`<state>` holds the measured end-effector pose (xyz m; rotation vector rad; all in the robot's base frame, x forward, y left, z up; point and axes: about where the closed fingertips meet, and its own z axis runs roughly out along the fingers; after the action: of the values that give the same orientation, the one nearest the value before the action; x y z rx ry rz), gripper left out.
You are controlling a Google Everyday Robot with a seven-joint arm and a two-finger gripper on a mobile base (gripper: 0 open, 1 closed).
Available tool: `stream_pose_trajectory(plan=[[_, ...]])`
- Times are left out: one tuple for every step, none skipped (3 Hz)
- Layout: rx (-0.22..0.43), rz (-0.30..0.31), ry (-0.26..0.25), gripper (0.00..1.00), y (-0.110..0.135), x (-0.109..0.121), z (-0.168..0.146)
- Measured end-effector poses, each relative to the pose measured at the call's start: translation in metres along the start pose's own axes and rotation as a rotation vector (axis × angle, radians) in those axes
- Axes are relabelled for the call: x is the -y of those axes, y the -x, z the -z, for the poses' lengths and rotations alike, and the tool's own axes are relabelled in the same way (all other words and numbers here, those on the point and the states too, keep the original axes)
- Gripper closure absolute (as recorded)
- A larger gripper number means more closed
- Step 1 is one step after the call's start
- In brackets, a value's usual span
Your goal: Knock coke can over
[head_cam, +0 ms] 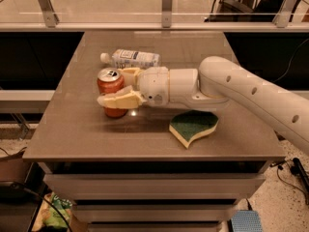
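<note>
– Coke can [110, 92]: where does it stand?
– Upright on the table [67, 139], left of the middle, with its silver top showing. A plastic bottle [131, 58] lies on its side just beyond it, and a green sponge [193, 127] sits well off to the right, nearer the front edge.
– And the gripper [115, 87]?
– It comes in from the right at the end of the arm [251, 93], low over the table. Its fingers [120, 100] are spread apart with the can between them, one crossing the near side and the other at the far right. Whether either finger actually presses the can I can't be sure from this angle.
– So which step is this?
– The approach looks finished and the tipping hasn't begun, since the can is not leaning.
– What does the next move need?
– I'd say a sideways sweep or a twist of the wrist, pushing high on the can so it topples rather than slides. The bottle close behind means a push away from the camera could shove both.
</note>
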<state>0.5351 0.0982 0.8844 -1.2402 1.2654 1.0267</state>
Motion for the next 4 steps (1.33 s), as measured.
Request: stream_pose_trajectory(plan=[[0.001,0.001,0.004,0.64,0.001,-0.001,-0.002],[0.001,0.002,0.008,0.87,0.002,-0.002,-0.004],[-0.002,0.002,0.011,1.00,0.003,-0.003,-0.005],[-0.060,0.015,-0.001,1.00,0.011,0.001,0.000]])
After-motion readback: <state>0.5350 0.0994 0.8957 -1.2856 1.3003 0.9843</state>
